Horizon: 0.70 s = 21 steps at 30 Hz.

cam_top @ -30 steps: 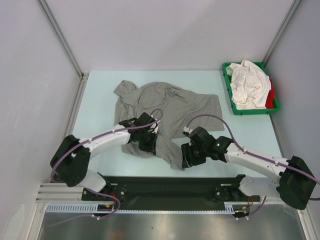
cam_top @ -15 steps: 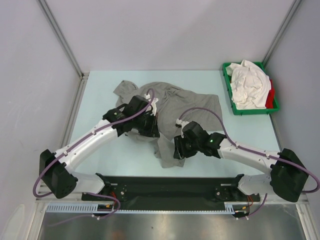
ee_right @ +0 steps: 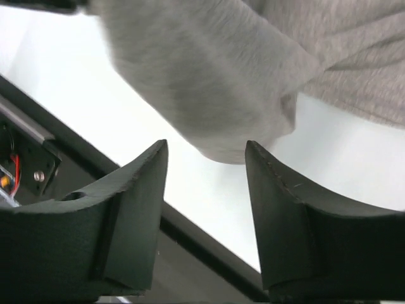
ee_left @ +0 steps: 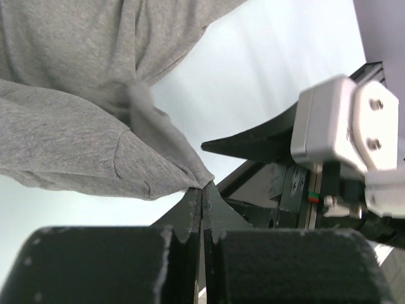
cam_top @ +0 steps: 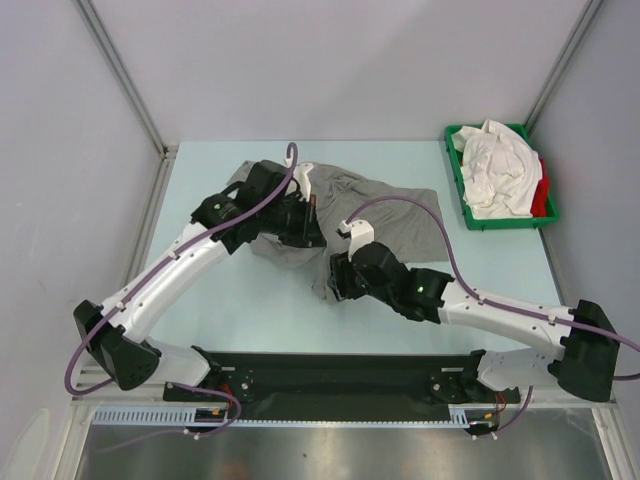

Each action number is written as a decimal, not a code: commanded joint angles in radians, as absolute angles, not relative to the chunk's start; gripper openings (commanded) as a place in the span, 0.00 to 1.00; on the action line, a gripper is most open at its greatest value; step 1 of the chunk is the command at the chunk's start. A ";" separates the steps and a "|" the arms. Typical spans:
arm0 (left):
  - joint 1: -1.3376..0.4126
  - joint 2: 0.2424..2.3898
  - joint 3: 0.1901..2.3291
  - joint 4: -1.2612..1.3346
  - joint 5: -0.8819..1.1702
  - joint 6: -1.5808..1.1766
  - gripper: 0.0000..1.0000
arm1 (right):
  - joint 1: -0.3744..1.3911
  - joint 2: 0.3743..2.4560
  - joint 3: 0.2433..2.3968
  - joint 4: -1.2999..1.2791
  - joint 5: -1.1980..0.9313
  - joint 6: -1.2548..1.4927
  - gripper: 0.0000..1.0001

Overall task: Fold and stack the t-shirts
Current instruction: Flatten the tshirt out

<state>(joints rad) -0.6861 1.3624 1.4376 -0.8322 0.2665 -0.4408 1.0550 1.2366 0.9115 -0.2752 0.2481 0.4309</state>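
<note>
Your pale blue table (cam_top: 400,165) is boxed in by plain white panels: a back wall (cam_top: 330,60) and a side wall (cam_top: 60,150) on each flank, joined by aluminium posts (cam_top: 120,75). The light is soft and even. A brushed metal sheet (cam_top: 340,455) lines your near edge.

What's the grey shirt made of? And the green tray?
The grey shirt looks like soft knit cloth, probably cotton. It is matte and speckled, and it wrinkles and droops in folds. The green tray looks like hard plastic, going by its even bright colour and its thin, straight, smooth walls.
</note>
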 commanded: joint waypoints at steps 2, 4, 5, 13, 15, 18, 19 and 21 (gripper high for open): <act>-0.673 1.385 1.525 -0.833 0.308 -0.460 0.00 | 1.086 1.239 0.962 -0.179 0.413 0.417 0.55; -0.672 1.400 1.546 -0.833 0.314 -0.462 0.00 | 1.094 1.264 0.973 -0.212 0.416 0.425 0.53; -0.670 1.404 1.563 -0.834 0.314 -0.460 0.00 | 1.094 1.264 0.973 -0.215 0.416 0.425 0.53; -0.654 1.381 1.513 -0.847 0.313 -0.448 0.00 | 0.979 1.141 0.873 -0.273 0.212 0.367 0.55; -0.649 1.378 1.499 -0.844 0.319 -0.448 0.00 | 0.878 1.094 0.844 -0.270 0.035 0.362 0.52; -0.647 1.387 1.502 -0.838 0.330 -0.454 0.00 | 0.774 1.060 0.750 -0.192 -0.184 0.371 0.44; -0.647 1.393 1.517 -0.836 0.330 -0.456 0.00 | 0.764 1.057 0.735 -0.183 -0.199 0.373 0.44; -0.647 1.408 1.534 -0.838 0.334 -0.456 0.00 | 0.762 1.052 0.680 -0.125 -0.216 0.365 0.44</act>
